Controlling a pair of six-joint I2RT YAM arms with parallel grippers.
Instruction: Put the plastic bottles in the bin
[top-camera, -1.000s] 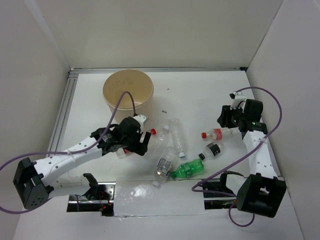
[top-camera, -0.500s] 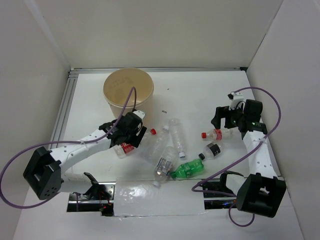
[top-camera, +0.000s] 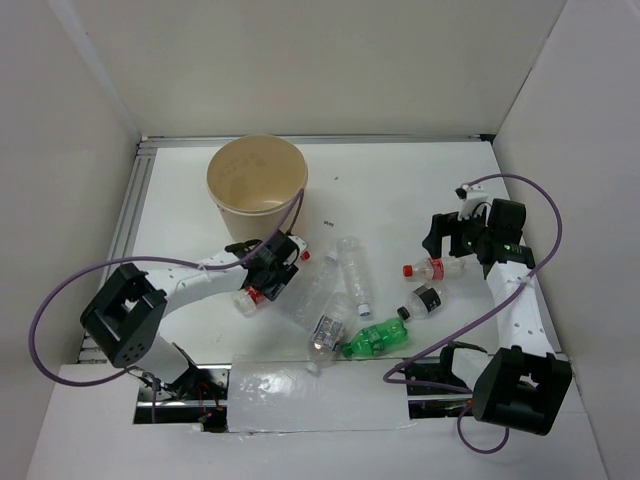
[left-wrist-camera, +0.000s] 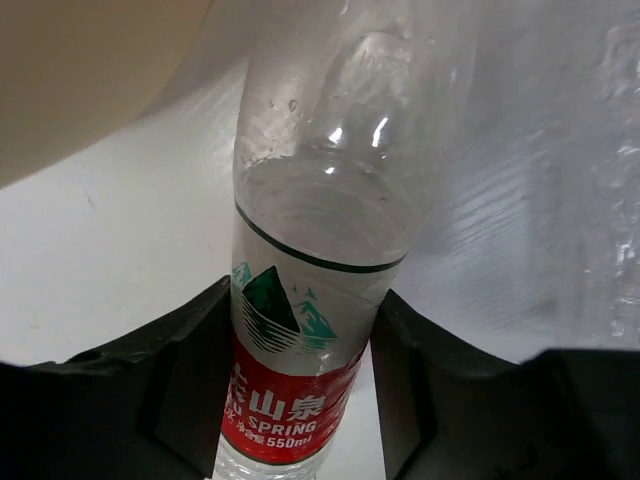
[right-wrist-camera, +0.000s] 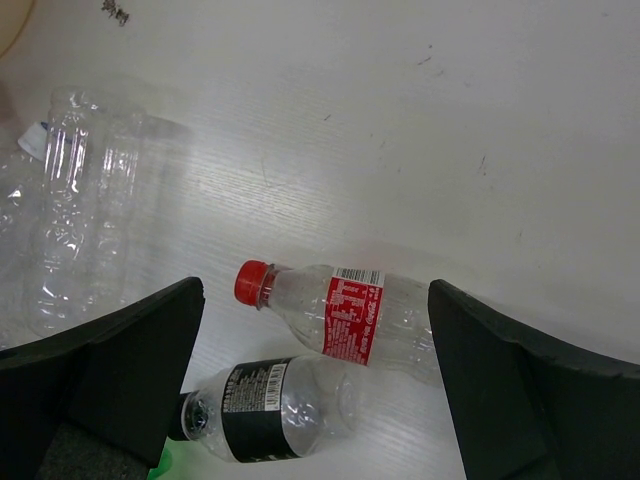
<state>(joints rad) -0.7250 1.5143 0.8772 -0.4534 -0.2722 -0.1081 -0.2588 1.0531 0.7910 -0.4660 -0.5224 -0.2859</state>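
**Left arm on a clear bottle; lift and carry to the bin to come**

- Left gripper (left-wrist-camera: 305, 300): jaws sit on either side of the labelled bottle (left-wrist-camera: 300, 370), pads against the red-and-white label on both flanks; I read this as a grip made. The bottle looks to lie low on the table (top-camera: 400, 190), not raised.
- The bin (top-camera: 250, 170) stands upright just beyond this gripper, at the back left; in the overhead view no bottle shows inside it.
- Right gripper (right-wrist-camera: 315, 290): jaws spread wide, holding nothing; it hovers over a red-capped bottle (right-wrist-camera: 340, 320), with a black-labelled bottle (right-wrist-camera: 265, 410) just beside that.
- The green bottle (top-camera: 375, 338) and the other clear ones lie mid-table, well apart from the bin.

How to do it well, as I judge it:
- the wall is thin and will dent; squeeze only enough to stop slip;
- lift straight up before swinging, since the bin's wall is close and tall;
- clear the rolled rim fully; release over the middle, not the edge;
- mind the purple cable (top-camera: 285, 220) draped near the rim.
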